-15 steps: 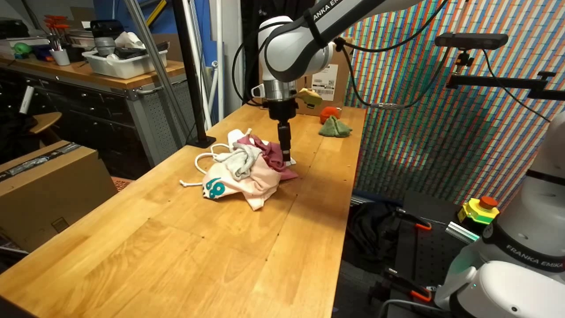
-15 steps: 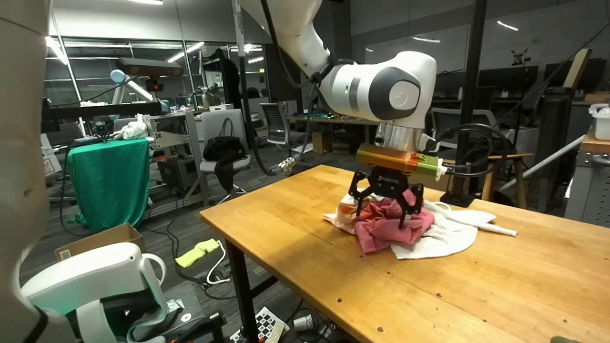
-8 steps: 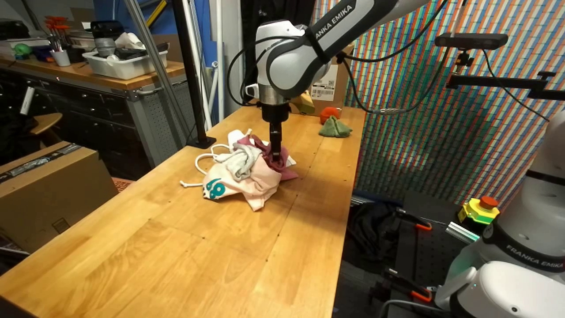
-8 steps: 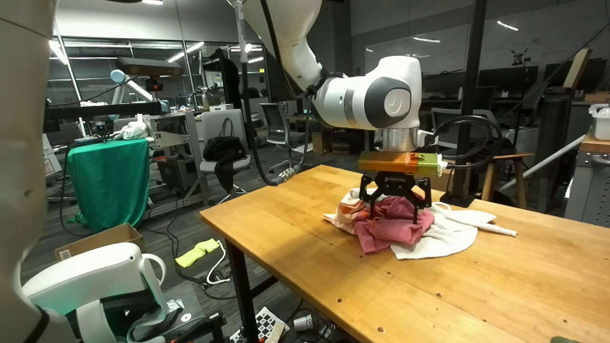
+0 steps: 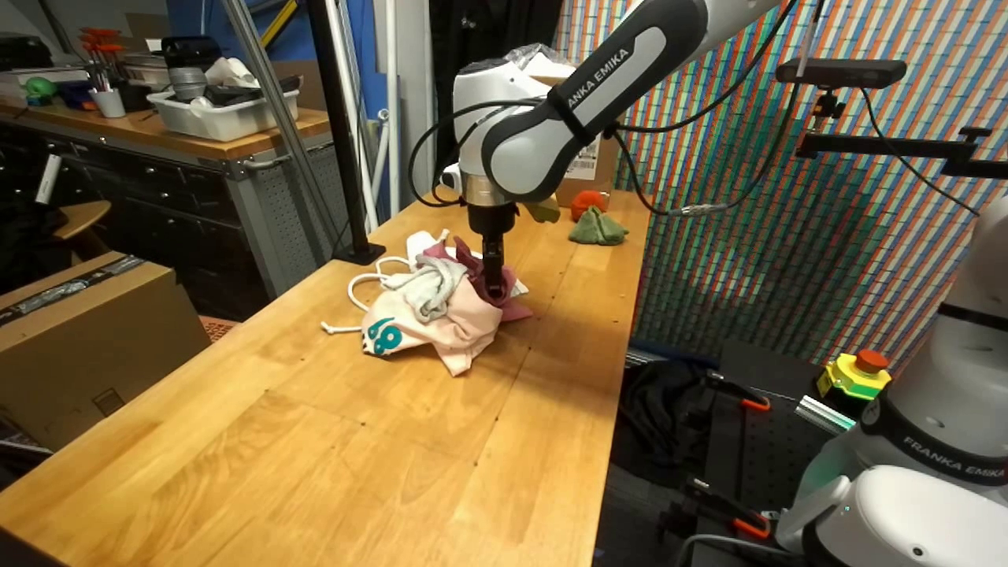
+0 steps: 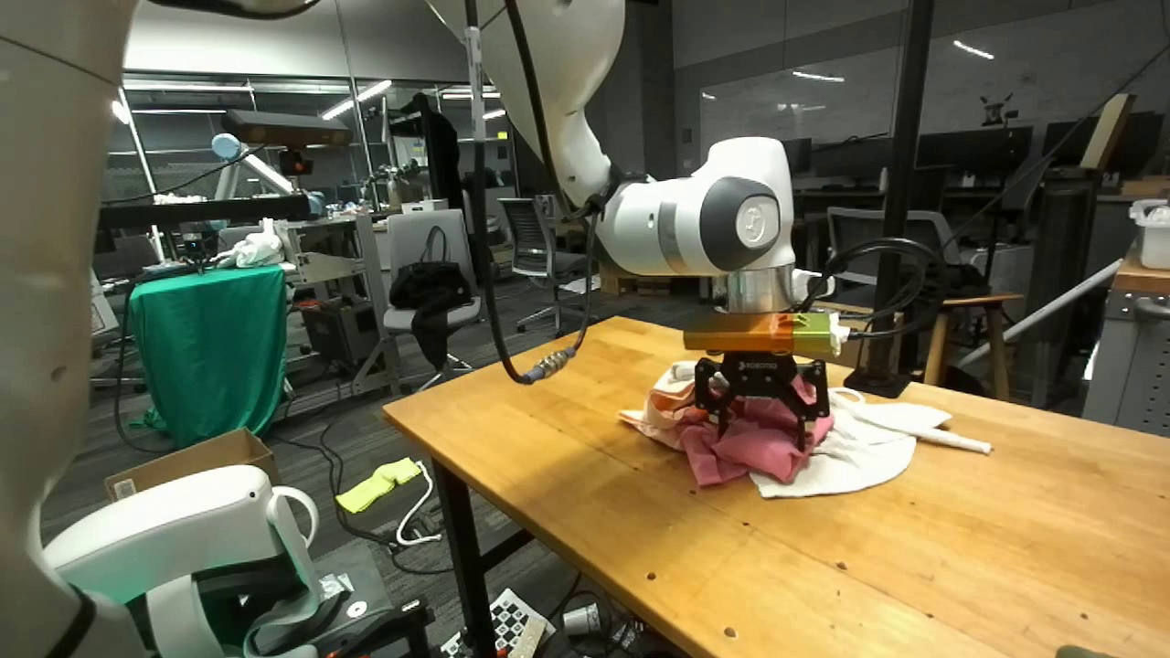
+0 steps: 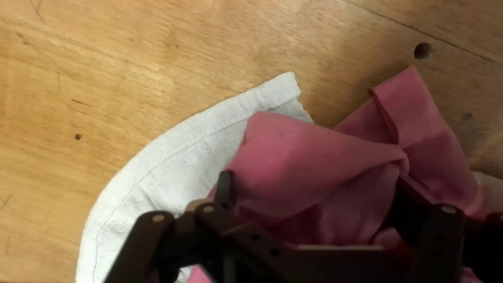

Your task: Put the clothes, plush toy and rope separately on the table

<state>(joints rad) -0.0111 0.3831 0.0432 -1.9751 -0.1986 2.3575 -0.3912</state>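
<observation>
Brown cardboard box (image 5: 102, 346): far left in an exterior view, a dark strip across its top.
Long honey-coloured wooden table (image 5: 378, 449): runs away from the foreground, with the clothes (image 5: 465, 315) lying on it in one tangled heap, nearer its left long edge in that view.
Thin white cords (image 5: 358, 290): loop out of the heap's left side onto the wood; one ends in a small knob.
Pale peach cloth with teal print (image 5: 445, 331): front of the heap, one corner pointing toward the foreground.
Crumpled light-grey fabric (image 5: 431, 287): bunched on top of the peach cloth.
Dusky-pink garment (image 7: 306, 169): loosely folded, at the right of the heap.
Black two-fingered gripper (image 6: 762, 435): points straight down; its fingers stand wide apart, tips among the pink folds, with pink fabric between them. Whether the tips press on it cannot be told.
White cloth with a curved, hemmed edge (image 7: 157, 177): spread on the wood in the wrist view, partly under the pink garment.
Round red-orange object (image 5: 588, 201): beyond the heap, partly hidden by the soft green peaked piece (image 5: 598, 228); whether they touch cannot be told.
Green piece: on the table, well apart from the heap.
Yellow box with a red button (image 5: 854, 374): off the table, far right.
</observation>
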